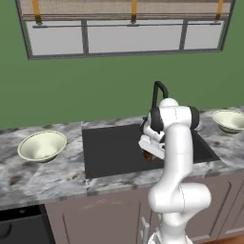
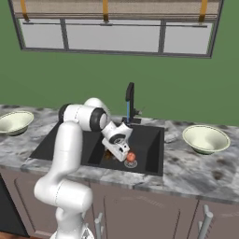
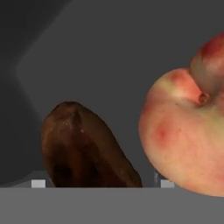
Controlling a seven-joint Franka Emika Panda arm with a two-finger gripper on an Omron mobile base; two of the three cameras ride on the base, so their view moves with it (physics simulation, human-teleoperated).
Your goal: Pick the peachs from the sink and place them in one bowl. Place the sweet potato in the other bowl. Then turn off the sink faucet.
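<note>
My gripper (image 2: 120,154) hangs low inside the black sink (image 2: 149,140), its hand tilted down. In the hand view the dark brown sweet potato (image 3: 83,148) lies between my two fingertips (image 3: 38,183), which stand wide apart, so the gripper (image 3: 103,183) is open. A large orange-red peach (image 3: 183,135) lies just right of it. A second reddish round shape (image 3: 213,57) touches it behind, possibly the other peach. In the right base view one peach (image 2: 131,157) sits by the drain. The black faucet (image 2: 130,100) runs a thin blue stream (image 2: 128,112).
One pale cream-green bowl (image 1: 42,145) stands on the marbled counter left of the sink, the other bowl (image 1: 229,120) to the right. My own arm (image 1: 177,157) rises over the sink's front edge. A window spans the green wall behind.
</note>
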